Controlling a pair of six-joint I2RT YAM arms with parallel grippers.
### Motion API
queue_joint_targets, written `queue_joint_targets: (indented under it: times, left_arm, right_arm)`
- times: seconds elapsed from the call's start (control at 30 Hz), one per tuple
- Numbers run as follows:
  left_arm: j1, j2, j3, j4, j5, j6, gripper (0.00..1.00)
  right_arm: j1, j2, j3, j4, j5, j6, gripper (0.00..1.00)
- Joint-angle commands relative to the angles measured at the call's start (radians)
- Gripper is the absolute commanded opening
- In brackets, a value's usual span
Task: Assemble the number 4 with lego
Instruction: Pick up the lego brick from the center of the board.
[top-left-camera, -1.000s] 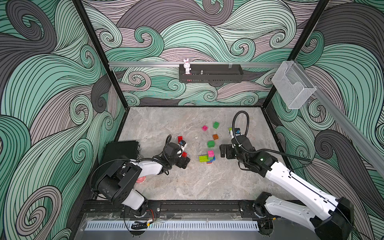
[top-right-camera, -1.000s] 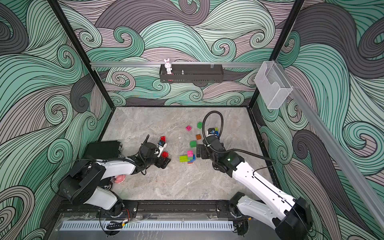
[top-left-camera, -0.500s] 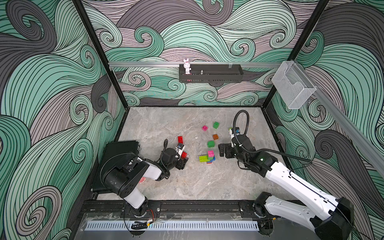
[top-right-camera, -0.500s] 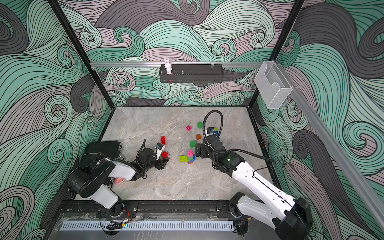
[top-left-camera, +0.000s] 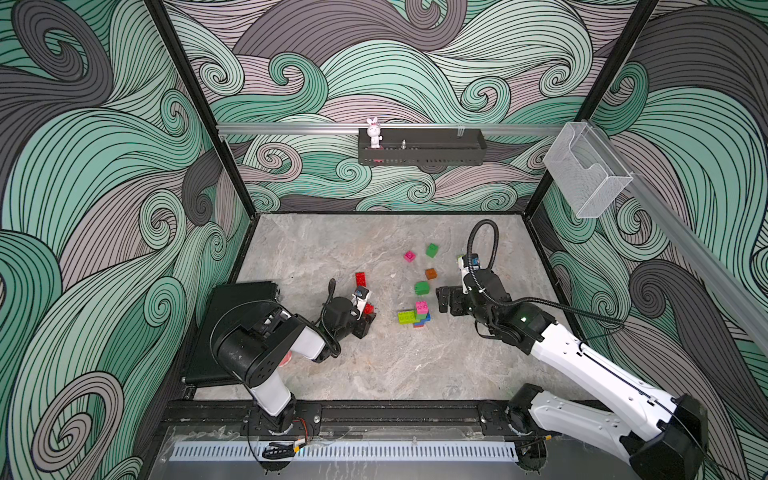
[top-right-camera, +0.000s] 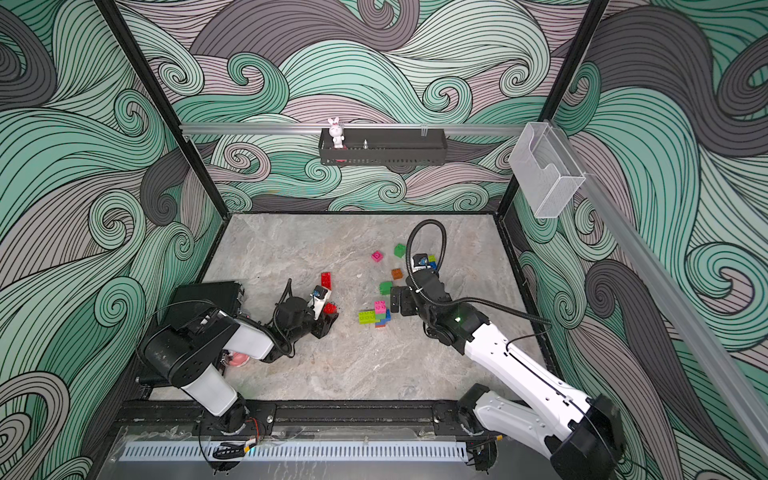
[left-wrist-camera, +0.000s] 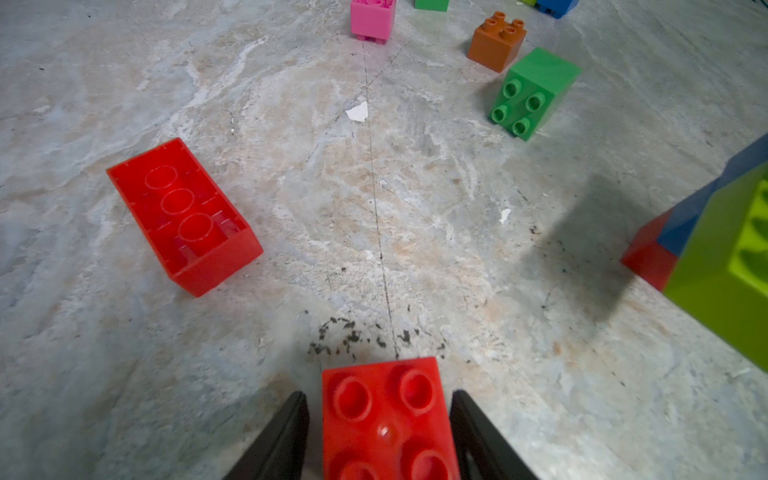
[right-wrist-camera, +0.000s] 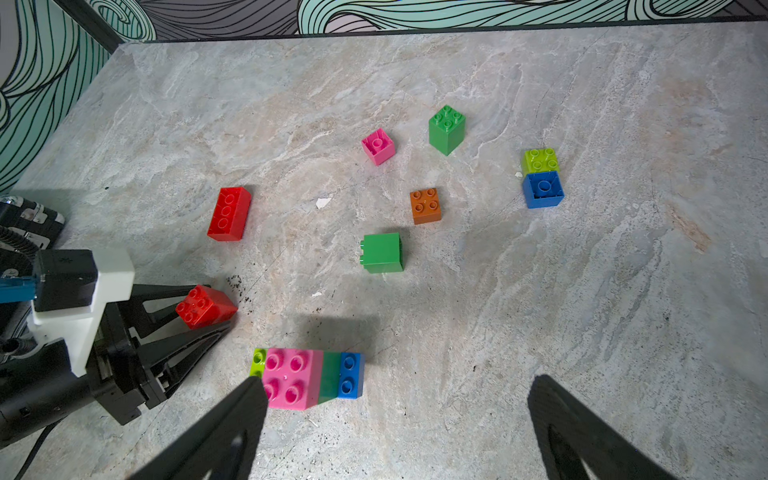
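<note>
Left gripper (left-wrist-camera: 378, 395) is bracketing the small red brick (left-wrist-camera: 386, 419), which is sitting right between the jaws. One finger is hugging its side and a sliver of gap is showing at the other, so I cannot tell if it is a true pinch. Right gripper (right-wrist-camera: 397, 380) is hanging with jaws spread wide, the pink-topped stack (right-wrist-camera: 291, 376) sitting on the table (right-wrist-camera: 540, 311) just inside one fingertip. The long red brick (left-wrist-camera: 183, 216) is lying upside down nearby.

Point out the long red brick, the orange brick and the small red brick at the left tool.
long red brick (right-wrist-camera: 228, 214): right wrist view, hollow underside.
orange brick (right-wrist-camera: 425, 205): right wrist view, studded top.
small red brick (left-wrist-camera: 386, 419): left wrist view, studded face.
</note>
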Motion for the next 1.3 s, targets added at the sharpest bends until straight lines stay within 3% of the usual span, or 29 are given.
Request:
queue_joint_targets:
  times: [0.0,0.4,0.57,0.73,0.87,1.03,1.13,1.27]
  left_arm:
    - [0.011,0.013,0.008,0.045,0.021,0.005,0.58]
    - [0.011,0.008,0.007,0.047,0.022,0.006,0.41]
    - [0.011,-0.003,0.011,0.027,0.034,0.013,0.19]
    - [0.011,-0.062,0.02,-0.013,0.041,-0.004,0.0]
    - [0.011,-0.131,0.047,-0.082,-0.003,-0.08,0.0]
    - [0.012,-0.182,0.151,-0.285,0.047,-0.11,0.0]
    - [0.012,-0.2,0.158,-0.265,0.135,-0.109,0.0]
    - [0.011,-0.215,0.189,-0.332,0.143,-0.116,0.0]
  right_arm:
    - [-0.006,-0.009,-0.021,0.027,-0.005,0.003,0.99]
    - [-0.005,-0.004,-0.027,0.018,-0.01,0.021,0.99]
    - [-0.007,-0.003,-0.069,0.061,-0.107,-0.006,0.99]
    - [0.008,0.005,-0.176,0.245,-0.318,-0.076,0.96]
    - [0.055,0.016,-0.26,0.393,-0.293,-0.098,0.93]
    - [0.105,0.101,-0.26,0.469,-0.242,-0.148,0.91]
    - [0.127,0.138,-0.289,0.573,-0.169,-0.161,0.86]
    - [0.131,0.197,-0.304,0.653,-0.099,-0.186,0.75]
